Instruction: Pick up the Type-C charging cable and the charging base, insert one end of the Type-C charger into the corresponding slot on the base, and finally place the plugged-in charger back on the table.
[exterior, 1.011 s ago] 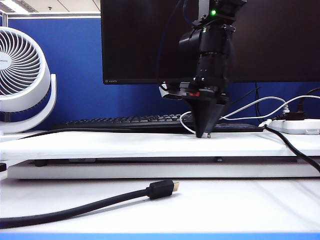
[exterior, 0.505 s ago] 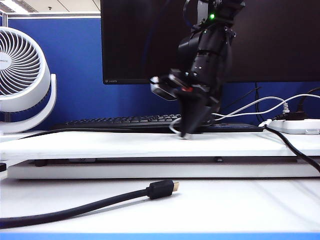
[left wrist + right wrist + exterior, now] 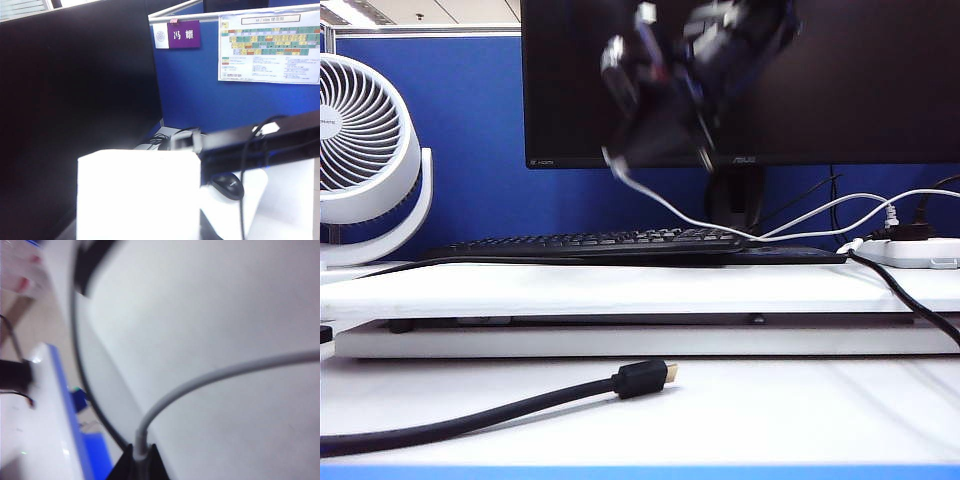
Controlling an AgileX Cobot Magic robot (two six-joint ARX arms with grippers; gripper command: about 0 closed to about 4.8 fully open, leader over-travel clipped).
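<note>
High in front of the monitor, my blurred right gripper [image 3: 620, 160] is shut on one end of the white Type-C charging cable [image 3: 680, 212], which sags down to the right towards the keyboard. The right wrist view shows the black fingertips [image 3: 131, 460] pinching the cable [image 3: 200, 382]. The white charging base [image 3: 137, 195] fills the lower part of the left wrist view, held up off the table in my left gripper, and it hides the fingers. The left gripper is out of the exterior view. The table [image 3: 520, 285] is a white slab.
A black keyboard [image 3: 580, 243] lies on the slab under the monitor [image 3: 880, 80]. A thick black cable with a gold plug [image 3: 642, 379] lies in front. A white fan [image 3: 365, 150] stands at the left and a power strip [image 3: 910, 250] at the right. A dark mouse [image 3: 227, 186] sits beyond the base.
My right gripper has risen from the slab and swung up and to the left, turning at the wrist. It carries the cable end up with it.
</note>
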